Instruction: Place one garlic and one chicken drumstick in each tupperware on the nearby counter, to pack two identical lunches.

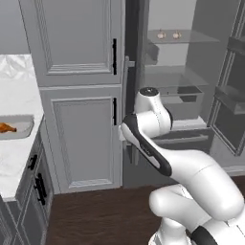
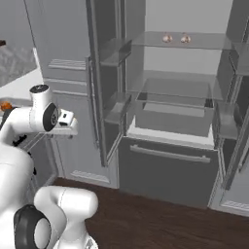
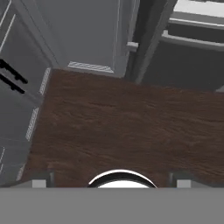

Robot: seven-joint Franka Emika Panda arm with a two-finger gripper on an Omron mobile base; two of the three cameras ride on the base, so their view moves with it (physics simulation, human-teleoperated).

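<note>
Two garlic bulbs (image 1: 161,34) (image 1: 176,35) sit side by side on the top glass shelf of the open fridge, seen again as garlic (image 2: 167,38) (image 2: 185,38) in the right base view. A grey tupperware (image 1: 26,125) rests on the white marble counter (image 1: 14,93) at the far left, with an orange chicken drumstick (image 1: 6,128) inside it. A bit of that drumstick (image 2: 5,105) shows at the left edge of the right base view. My gripper (image 3: 111,182) is open and empty, pointing down at the floor between counter and fridge, far from both.
The fridge (image 2: 170,121) stands open, its door (image 2: 99,97) swung towards me and its lower drawer (image 2: 168,165) closed. Tall grey cabinets (image 1: 81,95) separate it from the counter. Dark wood floor (image 3: 127,127) lies below the hand.
</note>
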